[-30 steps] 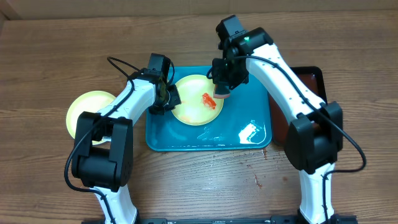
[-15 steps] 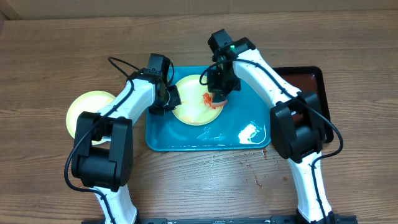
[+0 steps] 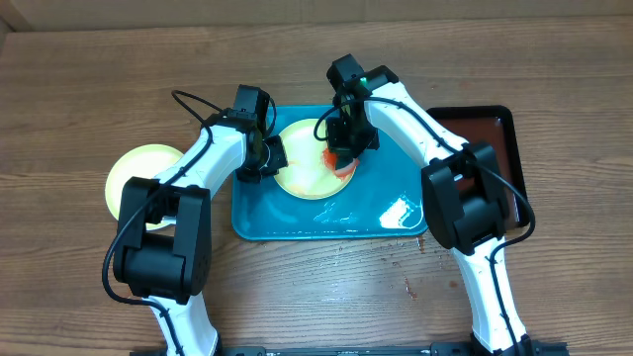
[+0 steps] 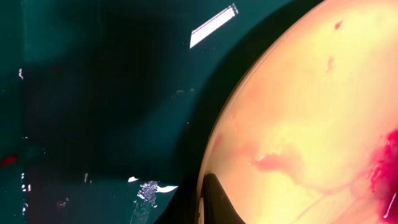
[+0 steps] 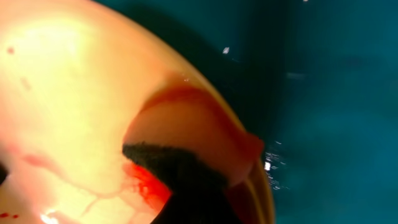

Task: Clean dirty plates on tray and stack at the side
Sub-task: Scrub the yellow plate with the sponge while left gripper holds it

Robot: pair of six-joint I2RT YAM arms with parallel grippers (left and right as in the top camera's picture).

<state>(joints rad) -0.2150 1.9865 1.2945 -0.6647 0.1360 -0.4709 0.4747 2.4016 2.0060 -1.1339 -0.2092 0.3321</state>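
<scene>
Right gripper point(image 3: 341, 163) shifted left and down onto the plate point(image 3: 302, 176), mid-frame overhead, in the left half of the tray point(image 3: 287, 220). Its jaws are clamped on a sponge point(image 5: 186, 134) pressed into the red smear point(image 5: 146, 186). Left gripper point(image 3: 265, 158) pinches the plate's left rim. Second plate point(image 3: 148, 178) on table point(image 3: 79, 79), far left.

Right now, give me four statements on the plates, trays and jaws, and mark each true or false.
1. A sauce-smeared plate lies on the teal tray. True.
2. The right jaws stand wide open over bare wood. False: they are shut on a pad pressed to that plate.
3. A yellow-green plate lies on the table left of the teal tray. True.
4. The dark red tray carries stacked plates. False: no plate shows on it.
</scene>
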